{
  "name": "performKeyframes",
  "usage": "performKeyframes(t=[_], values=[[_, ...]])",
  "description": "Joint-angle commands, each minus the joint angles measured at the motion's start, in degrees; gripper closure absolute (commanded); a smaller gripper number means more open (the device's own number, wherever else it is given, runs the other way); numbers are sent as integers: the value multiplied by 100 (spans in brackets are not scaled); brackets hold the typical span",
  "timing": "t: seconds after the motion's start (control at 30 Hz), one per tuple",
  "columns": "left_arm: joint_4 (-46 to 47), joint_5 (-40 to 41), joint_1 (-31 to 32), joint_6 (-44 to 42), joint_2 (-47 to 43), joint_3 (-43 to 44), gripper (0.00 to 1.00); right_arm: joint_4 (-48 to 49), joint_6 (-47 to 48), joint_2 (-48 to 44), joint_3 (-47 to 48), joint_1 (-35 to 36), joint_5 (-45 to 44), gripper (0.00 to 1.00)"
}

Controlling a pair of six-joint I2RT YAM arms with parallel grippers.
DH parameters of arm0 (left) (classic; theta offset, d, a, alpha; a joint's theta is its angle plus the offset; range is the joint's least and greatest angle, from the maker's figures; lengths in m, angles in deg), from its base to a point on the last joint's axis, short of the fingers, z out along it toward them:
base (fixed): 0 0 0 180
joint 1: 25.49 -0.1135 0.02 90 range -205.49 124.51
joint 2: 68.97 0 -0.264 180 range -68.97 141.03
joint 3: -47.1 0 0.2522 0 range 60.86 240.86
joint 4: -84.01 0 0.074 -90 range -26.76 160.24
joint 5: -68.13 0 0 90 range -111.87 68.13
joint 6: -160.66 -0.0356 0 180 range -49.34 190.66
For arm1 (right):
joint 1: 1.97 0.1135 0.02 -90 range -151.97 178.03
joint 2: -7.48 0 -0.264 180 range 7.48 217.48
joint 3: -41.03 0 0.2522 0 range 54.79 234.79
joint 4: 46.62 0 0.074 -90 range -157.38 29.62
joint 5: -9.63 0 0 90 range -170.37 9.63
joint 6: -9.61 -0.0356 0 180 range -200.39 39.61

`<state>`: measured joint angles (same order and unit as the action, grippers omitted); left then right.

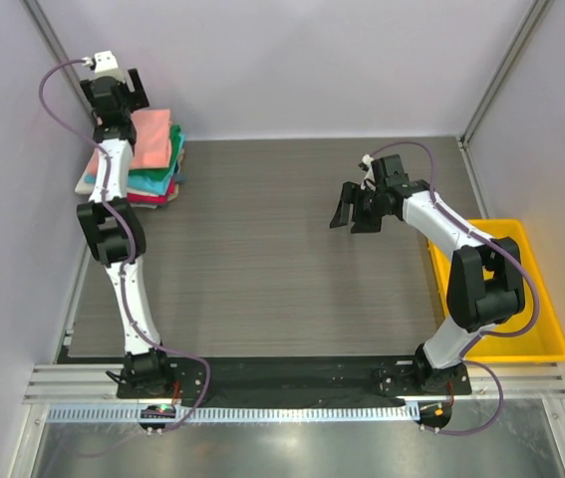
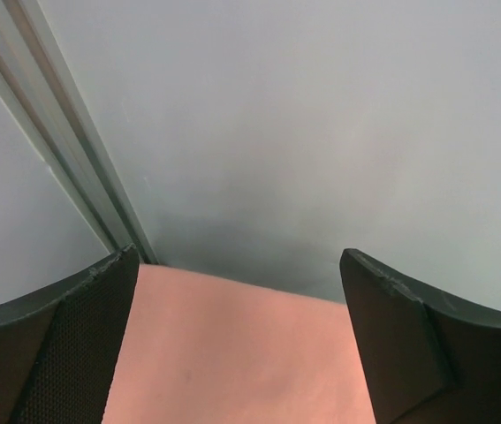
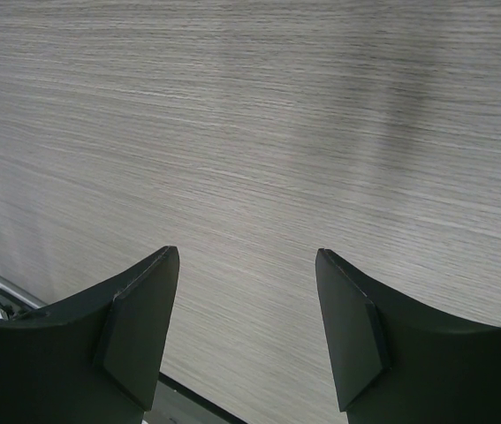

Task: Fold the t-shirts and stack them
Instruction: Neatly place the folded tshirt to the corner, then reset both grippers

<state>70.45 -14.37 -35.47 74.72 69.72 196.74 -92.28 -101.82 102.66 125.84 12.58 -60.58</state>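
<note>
A stack of folded t-shirts point(image 1: 152, 164) sits at the table's far left corner, with a salmon-pink one point(image 1: 152, 137) on top. Below it show green point(image 1: 176, 149), teal point(image 1: 165, 183) and red-pink point(image 1: 147, 197) layers. My left gripper point(image 1: 113, 90) hovers over the back edge of the stack, facing the rear wall. In the left wrist view it point(image 2: 239, 265) stands open, and the salmon-pink cloth point(image 2: 241, 353) lies flat below, clear of both fingers. My right gripper point(image 1: 354, 221) hangs open over bare table right of centre, with nothing between its fingers point(image 3: 144, 318).
A yellow plastic bin point(image 1: 546, 344) stands at the right edge of the table beside the right arm. Grey walls with metal corner posts point(image 2: 64, 150) close in the left, back and right sides.
</note>
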Motion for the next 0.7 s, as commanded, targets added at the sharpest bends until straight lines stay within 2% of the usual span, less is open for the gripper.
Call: performKeyframes(t=[0.0, 0.1, 0.27, 0.37, 0.43, 0.57, 0.63, 0.67], values=[[366, 75, -13, 86, -694, -183, 3, 114, -80, -25, 261, 4, 130, 31], [348, 189, 110, 78, -1115, -455, 0, 122, -72, -25, 252, 4, 113, 31], [340, 918, 452, -124, -1968, -1280, 0, 131, -80, -78, 217, 13, 156, 31], [-290, 963, 575, 393, -2556, -1440, 0, 184, -72, -139, 199, 13, 305, 31], [-723, 1094, 681, 744, -3169, -1887, 0, 228, -81, -192, 182, 31, 402, 30], [-689, 1173, 945, 1228, -4401, -3746, 0, 281, -98, -341, 94, 66, 438, 31], [-680, 1017, 1217, 1203, -4955, -4391, 0, 316, -116, -464, 67, 101, 394, 31], [-680, 911, 1339, 1046, -5471, -5012, 0, 316, -116, -508, 67, 110, 394, 30]])
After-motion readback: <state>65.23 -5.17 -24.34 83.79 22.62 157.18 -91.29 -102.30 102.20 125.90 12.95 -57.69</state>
